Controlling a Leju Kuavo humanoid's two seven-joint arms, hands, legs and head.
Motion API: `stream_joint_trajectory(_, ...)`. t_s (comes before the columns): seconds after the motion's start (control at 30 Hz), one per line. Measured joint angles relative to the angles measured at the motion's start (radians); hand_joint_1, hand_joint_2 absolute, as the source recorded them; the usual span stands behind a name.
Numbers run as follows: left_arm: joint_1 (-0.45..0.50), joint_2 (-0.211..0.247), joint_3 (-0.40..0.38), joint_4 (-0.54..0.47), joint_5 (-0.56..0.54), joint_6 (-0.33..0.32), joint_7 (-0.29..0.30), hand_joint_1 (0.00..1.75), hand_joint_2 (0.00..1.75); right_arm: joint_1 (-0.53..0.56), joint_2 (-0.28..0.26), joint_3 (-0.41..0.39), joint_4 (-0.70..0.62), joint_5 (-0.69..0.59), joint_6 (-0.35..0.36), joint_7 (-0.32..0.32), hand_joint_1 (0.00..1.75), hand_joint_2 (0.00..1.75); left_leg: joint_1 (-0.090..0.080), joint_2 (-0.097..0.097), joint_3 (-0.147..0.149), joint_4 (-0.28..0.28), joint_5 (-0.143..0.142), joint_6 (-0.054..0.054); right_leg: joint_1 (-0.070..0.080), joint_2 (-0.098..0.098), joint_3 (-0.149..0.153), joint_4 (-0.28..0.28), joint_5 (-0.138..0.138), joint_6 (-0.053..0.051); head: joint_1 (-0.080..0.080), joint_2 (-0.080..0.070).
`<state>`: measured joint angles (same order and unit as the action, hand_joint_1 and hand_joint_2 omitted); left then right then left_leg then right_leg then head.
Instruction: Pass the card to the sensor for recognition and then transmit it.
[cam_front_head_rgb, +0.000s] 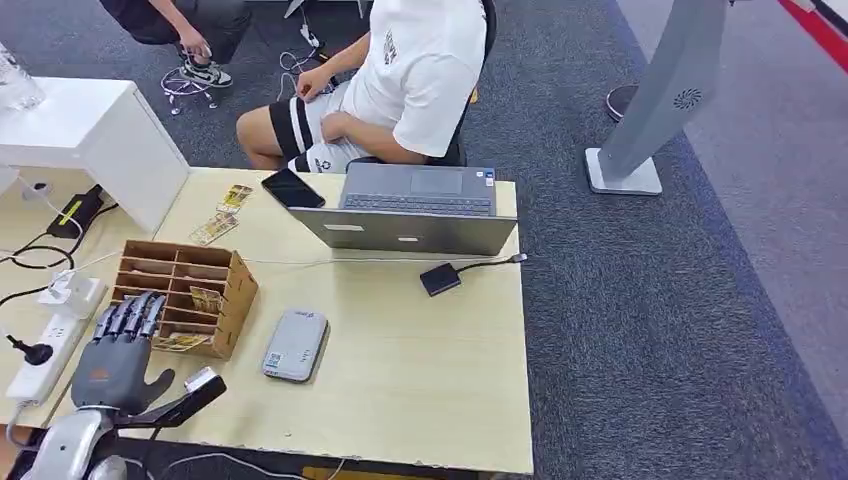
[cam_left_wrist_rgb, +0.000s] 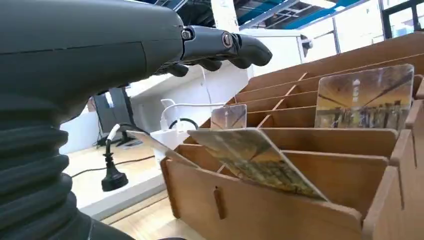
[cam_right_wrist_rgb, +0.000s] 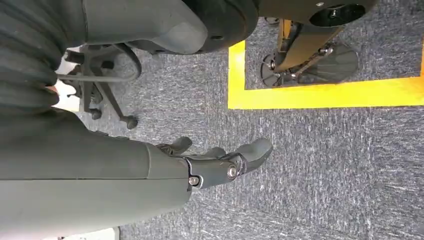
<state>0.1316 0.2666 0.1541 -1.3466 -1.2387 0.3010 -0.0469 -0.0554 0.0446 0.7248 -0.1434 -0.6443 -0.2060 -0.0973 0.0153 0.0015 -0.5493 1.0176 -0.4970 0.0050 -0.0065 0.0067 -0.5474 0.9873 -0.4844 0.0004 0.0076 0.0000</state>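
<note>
The left hand (cam_front_head_rgb: 118, 352) hovers released, fingers stretched flat over the near edge of the wooden card rack (cam_front_head_rgb: 232, 300) on the desk (cam_front_head_rgb: 420, 380), a card (cam_left_wrist_rgb: 255, 162) leaning in the front slot beneath it, the grey sensor (cam_front_head_rgb: 296, 345) just beside, while the right hand (cam_right_wrist_rgb: 220, 160) hangs loosely curled, holding nothing, above carpet.

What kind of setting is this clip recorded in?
Most likely an office or lab workspace: a light wooden desk on grey carpet holds an open laptop, a power strip and a wooden card rack, and a person sits in a chair beside it.
</note>
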Motion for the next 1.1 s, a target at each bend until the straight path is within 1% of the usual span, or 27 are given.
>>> stream_joint_trajectory(0.57,-0.012,-0.005,-0.063,-0.001,0.001,-0.010,-0.004,0.00,1.75,-0.003,0.000,0.003,0.000,0.000,0.004,0.000,0.00,1.75,0.000,0.000,0.000,0.000,0.000,0.000,0.000,0.000,0.000,0.000,0.000,0.000,0.000,0.000)
stream_joint_trajectory(0.6,-0.013,-0.005,-0.070,-0.001,0.001,-0.011,-0.003,1.75,1.75,-0.003,0.000,0.003,0.000,0.000,0.004,0.000,0.00,1.75,0.000,0.000,0.000,0.000,0.000,0.000,0.000,0.000,0.000,0.000,0.000,0.000,0.000,0.000)
stream_joint_trajectory(0.8,-0.014,-0.005,-0.085,-0.001,0.023,-0.007,0.012,1.75,1.75,-0.003,-0.001,0.008,0.000,0.000,0.003,0.003,0.00,1.75,0.000,0.000,0.000,0.000,0.000,0.000,0.000,0.000,0.000,0.000,0.000,0.000,0.000,0.000)
stream_joint_trajectory(1.1,-0.014,-0.004,-0.085,-0.002,0.041,-0.006,0.016,1.75,1.75,-0.004,-0.002,0.019,0.000,0.000,0.002,0.006,0.00,1.75,0.000,0.000,0.000,0.000,0.000,0.000,0.000,0.000,0.000,0.000,0.000,0.000,0.000,0.000)
